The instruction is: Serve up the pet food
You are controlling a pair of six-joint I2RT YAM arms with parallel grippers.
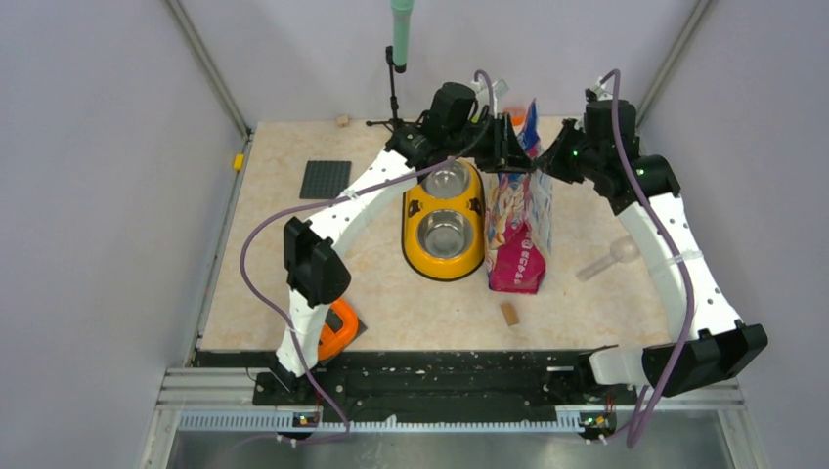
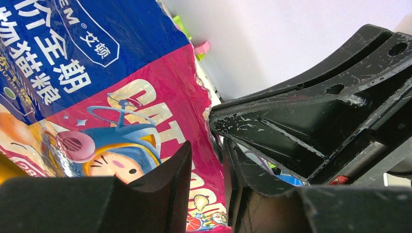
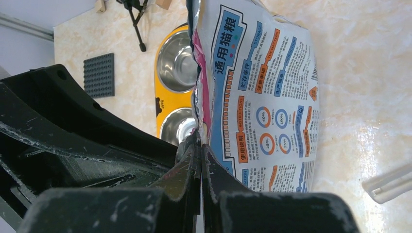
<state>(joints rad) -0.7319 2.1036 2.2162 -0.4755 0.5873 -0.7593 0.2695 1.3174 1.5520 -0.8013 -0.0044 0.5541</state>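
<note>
The glossy magenta-pink pet food bag (image 1: 518, 230) stands upright in the middle of the table, right of the yellow double bowl (image 1: 412, 210). My right gripper (image 3: 200, 141) is shut on the bag's top edge; the bag's blue-white back panel (image 3: 262, 97) hangs below it. My left gripper (image 2: 207, 145) is at the bag's top from the left side. Its jaws stand a little apart, with the edge of the pink cartoon front panel (image 2: 97, 97) in the gap. Both steel bowl wells look empty. No kibble shows; the bag's inside is hidden.
A clear plastic scoop (image 1: 611, 256) lies right of the bag. A tan wooden block (image 1: 508, 313) lies in front of it. A black studded plate (image 1: 325, 179) is at the far left, an orange tool (image 1: 338, 329) by the left arm's base, a microphone stand (image 1: 396, 59) at the back.
</note>
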